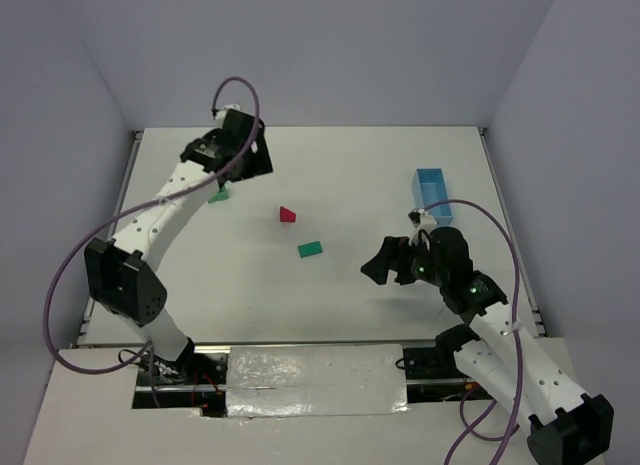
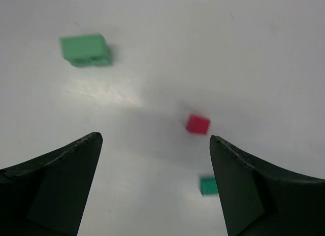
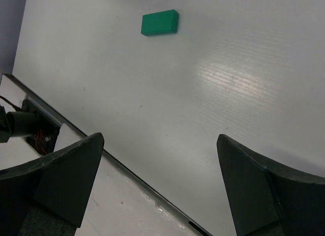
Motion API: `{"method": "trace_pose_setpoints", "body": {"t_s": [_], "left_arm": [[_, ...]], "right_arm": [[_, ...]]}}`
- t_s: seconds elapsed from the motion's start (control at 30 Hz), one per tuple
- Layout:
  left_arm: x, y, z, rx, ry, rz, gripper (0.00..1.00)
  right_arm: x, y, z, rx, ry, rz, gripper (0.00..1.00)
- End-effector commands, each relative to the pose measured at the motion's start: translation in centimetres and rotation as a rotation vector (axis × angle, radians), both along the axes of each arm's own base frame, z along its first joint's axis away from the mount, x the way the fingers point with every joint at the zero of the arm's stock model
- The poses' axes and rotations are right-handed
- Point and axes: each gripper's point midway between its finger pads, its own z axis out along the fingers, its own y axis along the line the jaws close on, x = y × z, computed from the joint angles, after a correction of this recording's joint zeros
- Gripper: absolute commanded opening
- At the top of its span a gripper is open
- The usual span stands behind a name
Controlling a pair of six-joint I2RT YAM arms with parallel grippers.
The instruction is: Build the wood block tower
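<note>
Counted: two green blocks, one red block, one light-blue tray.

- The red block (image 1: 288, 215) lies near the table (image 1: 350, 155) centre.
- One green block (image 1: 310, 249) lies at its 5 o'clock, apart.
- The second green block (image 1: 218, 195) lies at its 9 o'clock, partly under the left arm.
- All three rest singly on the table.
- The tray (image 1: 433, 195) sits at 3 o'clock, by the right edge.
- The left gripper (image 2: 155, 138) is spread wide and holds nothing.
- The right gripper (image 3: 160, 137) is likewise wide and empty, at 3 o'clock of the first green block.

White arms (image 1: 160, 210), black joints (image 1: 125, 280), purple cables (image 1: 46, 315)
</note>
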Motion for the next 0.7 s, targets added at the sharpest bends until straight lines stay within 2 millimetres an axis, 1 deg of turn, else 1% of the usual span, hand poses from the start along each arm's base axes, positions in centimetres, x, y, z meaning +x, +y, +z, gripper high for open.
{"method": "trace_pose_setpoints", "body": {"t_s": [0.0, 0.03, 0.07, 0.1, 0.13, 0.17, 0.2, 0.23, 0.27, 0.37, 0.4, 0.43, 0.47, 0.57, 0.67], "left_arm": [[-3.6, -4.8, -3.8, -0.053, 0.046, 0.013, 0.99], [-4.7, -7.4, -4.5, -0.062, 0.058, -0.030, 0.99], [-5.4, -8.8, -5.2, -0.079, 0.068, -0.039, 0.99], [-6.1, -9.9, -6.5, -0.072, 0.095, -0.056, 1.00], [-7.3, -11.9, -7.2, -0.059, 0.112, -0.098, 1.00], [-7.8, -12.9, -7.7, -0.064, 0.124, -0.099, 1.00], [-8.1, -13.9, -8.9, -0.050, 0.150, -0.118, 0.99], [-8.8, -15.3, -9.5, -0.040, 0.160, -0.154, 1.00], [-8.8, -16.1, -10.5, -0.028, 0.178, -0.154, 0.99], [-9.4, -18.1, -12.2, -0.037, 0.219, -0.189, 0.99], [-9.5, -18.8, -13.2, -0.044, 0.245, -0.193, 0.99], [-9.9, -19.4, -13.9, -0.041, 0.258, -0.203, 0.99], [-10.1, -19.7, -15.0, -0.029, 0.279, -0.198, 0.99], [-10.5, -20.3, -16.2, -0.030, 0.311, -0.192, 1.00], [-10.4, -20.5, -17.6, -0.024, 0.326, -0.194, 0.99]], "right_arm": [[0.9, -0.7, 1.7, 0.005, -0.073, -0.060, 1.00], [0.9, -0.8, 2.0, 0.010, -0.086, -0.073, 1.00], [1.0, -1.1, 2.0, 0.003, -0.090, -0.091, 1.00], [1.1, -1.3, 2.2, 0.003, -0.098, -0.100, 1.00], [1.1, -1.5, 2.4, 0.002, -0.110, -0.113, 1.00], [1.2, -1.7, 2.5, 0.000, -0.117, -0.124, 1.00], [1.3, -1.8, 2.7, 0.001, -0.124, -0.135, 1.00], [1.2, -1.8, 2.9, 0.007, -0.135, -0.134, 1.00], [1.1, -1.6, 2.8, 0.013, -0.134, -0.120, 1.00], [0.9, -1.4, 2.7, 0.016, -0.126, -0.100, 1.00], [0.9, -1.3, 2.6, 0.016, -0.121, -0.096, 1.00], [0.9, -1.3, 2.6, 0.013, -0.119, -0.094, 1.00], [0.9, -1.3, 2.6, 0.016, -0.120, -0.095, 1.00], [0.8, -1.1, 2.6, 0.019, -0.122, -0.086, 1.00], [0.8, -1.0, 2.5, 0.021, -0.120, -0.079, 1.00]]}}
